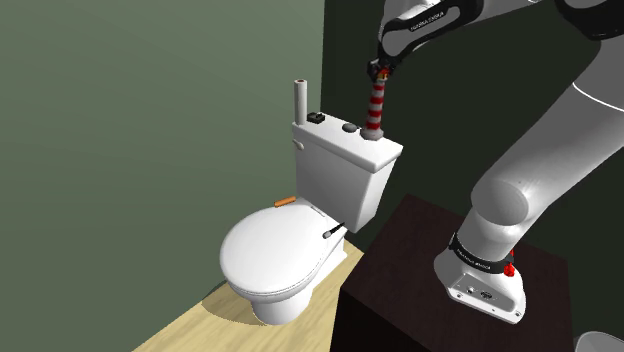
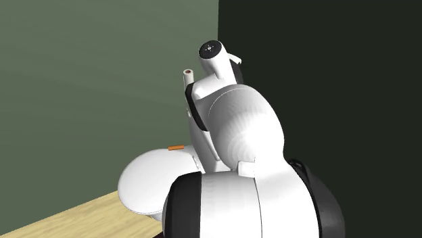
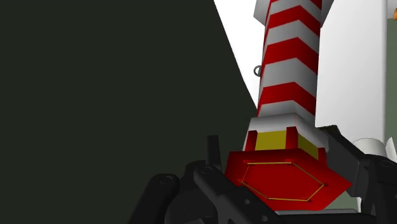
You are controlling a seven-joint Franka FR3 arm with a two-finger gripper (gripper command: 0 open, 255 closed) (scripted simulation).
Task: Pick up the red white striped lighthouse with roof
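The black gripper (image 1: 378,72) is clasping the roofed top of the red-and-white striped lighthouse (image 1: 375,108) between its closed-in fingers, the tower hanging upright below it, base meeting the white toilet tank lid (image 1: 330,135) beside the dark wall (image 1: 450,120).

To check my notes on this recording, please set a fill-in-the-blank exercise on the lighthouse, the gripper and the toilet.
1. The lighthouse is striped red and ____.
2. The gripper clasps it at its red ____.
3. On the toilet, the lighthouse's base is over the ____, beside a grey button.
4. The toilet lid is ____, not raised.

Missing words: white; roof; tank; down.
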